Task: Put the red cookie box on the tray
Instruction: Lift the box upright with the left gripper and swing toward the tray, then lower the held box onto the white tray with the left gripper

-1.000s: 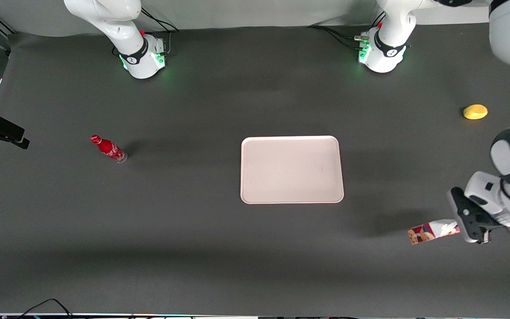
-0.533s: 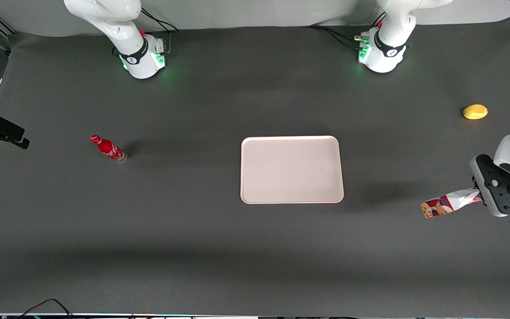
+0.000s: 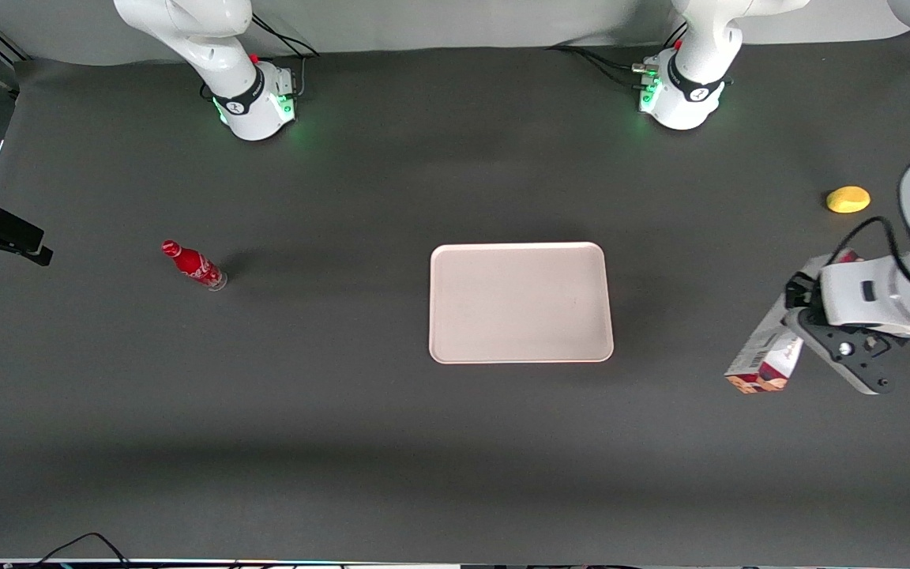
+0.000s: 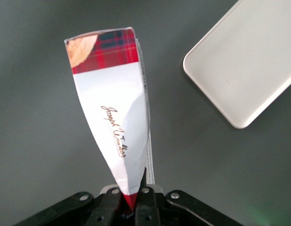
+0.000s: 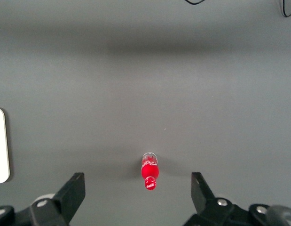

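My left gripper (image 3: 806,299) is shut on the red cookie box (image 3: 767,348) and holds it off the table at the working arm's end. The box has its cookie-picture end nearest the front camera. In the left wrist view the fingers (image 4: 146,203) pinch the box's red end, and the box (image 4: 114,117) stretches away from the gripper (image 4: 131,202) with its white patch and plaid end showing. The pale pinkish tray (image 3: 520,302) lies flat mid-table with nothing on it, well apart from the box; one of its corners (image 4: 248,61) shows in the wrist view.
A small red bottle (image 3: 194,265) stands toward the parked arm's end of the table and also shows as the bottle (image 5: 150,172) in the right wrist view. A yellow rounded object (image 3: 847,199) lies at the working arm's end, farther from the front camera than the gripper.
The gripper rose and moved away from the front camera with the box in it. The box turned sideways with the gripper, cookie end now toward the front camera.
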Robot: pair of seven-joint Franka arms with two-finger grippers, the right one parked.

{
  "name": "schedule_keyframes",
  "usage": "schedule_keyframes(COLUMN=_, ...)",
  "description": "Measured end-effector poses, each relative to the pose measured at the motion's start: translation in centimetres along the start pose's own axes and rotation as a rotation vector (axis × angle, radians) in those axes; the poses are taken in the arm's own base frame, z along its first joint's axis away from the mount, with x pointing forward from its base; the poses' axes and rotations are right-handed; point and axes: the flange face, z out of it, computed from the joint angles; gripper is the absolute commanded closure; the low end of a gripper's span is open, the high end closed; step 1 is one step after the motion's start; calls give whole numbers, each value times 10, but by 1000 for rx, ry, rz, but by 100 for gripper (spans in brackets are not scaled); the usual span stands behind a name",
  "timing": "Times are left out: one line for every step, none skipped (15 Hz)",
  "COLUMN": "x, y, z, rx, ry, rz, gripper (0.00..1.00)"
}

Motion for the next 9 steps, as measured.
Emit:
schedule_keyframes(x=8, y=14, z=3, rx=-9, ry=-4, rz=-83, gripper=100)
schedule_keyframes(x=16, y=29, z=6, rx=-17, ry=-9, rz=-175, gripper=100)
schedule_keyframes(x=25, y=45, z=9, rx=-23, ry=-14, rz=-259, gripper=100)
schedule_keyframes(x=33, y=61, z=12, rx=-24, ry=-17, rz=-332, gripper=100)
schedule_keyframes(x=43, y=78, z=17, rx=-25, ry=-16, rz=-404, gripper=100)
schedule_keyframes(x=54, y=97, z=24, rx=-19, ry=-5, rz=-482, gripper=100)
schedule_keyframes(x=65, y=117, z=35, rx=-3, ry=9, rz=-553, gripper=100)
schedule_keyframes(x=75, y=140, z=48, rx=10, ry=24, rz=-613, gripper=100)
schedule_keyframes(x=83, y=163, z=64, rx=15, ry=34, rz=-657, gripper=100)
